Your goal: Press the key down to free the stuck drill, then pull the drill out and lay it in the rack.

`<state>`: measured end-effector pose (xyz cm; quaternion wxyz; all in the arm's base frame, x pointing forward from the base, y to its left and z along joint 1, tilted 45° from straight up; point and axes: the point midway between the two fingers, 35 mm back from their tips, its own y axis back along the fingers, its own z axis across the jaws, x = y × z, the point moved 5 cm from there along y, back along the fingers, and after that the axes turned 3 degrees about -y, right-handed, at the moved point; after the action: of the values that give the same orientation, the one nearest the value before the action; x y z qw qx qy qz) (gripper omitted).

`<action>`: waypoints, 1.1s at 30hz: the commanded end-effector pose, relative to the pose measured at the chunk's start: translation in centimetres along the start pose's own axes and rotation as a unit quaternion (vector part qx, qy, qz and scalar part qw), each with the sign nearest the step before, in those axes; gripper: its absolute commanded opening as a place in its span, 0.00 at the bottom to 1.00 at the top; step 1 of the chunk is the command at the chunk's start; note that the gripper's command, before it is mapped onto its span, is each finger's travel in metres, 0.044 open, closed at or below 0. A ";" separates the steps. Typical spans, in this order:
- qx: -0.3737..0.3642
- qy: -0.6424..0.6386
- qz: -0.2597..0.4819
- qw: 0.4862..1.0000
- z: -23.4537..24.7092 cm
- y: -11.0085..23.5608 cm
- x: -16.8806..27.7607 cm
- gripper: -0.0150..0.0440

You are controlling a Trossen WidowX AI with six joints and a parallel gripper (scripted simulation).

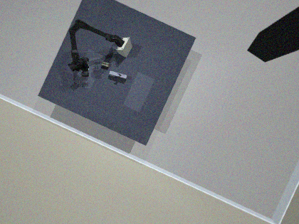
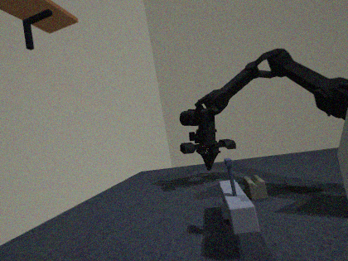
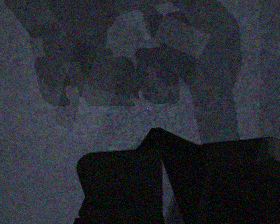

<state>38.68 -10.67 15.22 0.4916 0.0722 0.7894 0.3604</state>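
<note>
The drill (image 2: 230, 176) is a thin blue-grey rod standing tilted in a pale grey block (image 2: 241, 210) (image 1: 118, 76) near the middle of the dark table. A dark part (image 2: 215, 219) sits low at the block's front; I cannot tell if it is the key. The small tan rack (image 2: 254, 186) (image 1: 105, 64) stands just behind the block. My gripper (image 2: 208, 165) (image 1: 80, 70) (image 3: 155, 132) is shut and empty, pointing straight down. It hangs above the table, apart from the block, with only its own shadow below it in the wrist view.
The arm's white base box (image 1: 124, 45) stands at the back of the dark blue table (image 1: 156, 56). A lighter rectangle (image 1: 139, 92) is marked on the table beyond the block. A wooden shelf (image 2: 29, 3) with a bracket hangs high on the wall.
</note>
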 end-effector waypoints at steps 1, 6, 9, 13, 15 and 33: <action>-0.021 0.087 0.033 0.995 3.8 1.6 5.1 0.25; -0.044 0.224 0.067 0.971 7.6 4.8 12.2 0.25; -0.049 0.312 0.083 0.945 8.9 6.9 16.8 0.25; -0.044 0.424 0.093 0.900 9.4 9.8 22.9 0.25; -0.037 0.476 0.094 0.874 9.1 11.1 25.9 0.25; -0.008 0.585 0.085 0.806 7.4 12.6 32.1 0.25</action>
<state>25.76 17.70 -1.29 -0.0891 -0.0908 0.9135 0.3864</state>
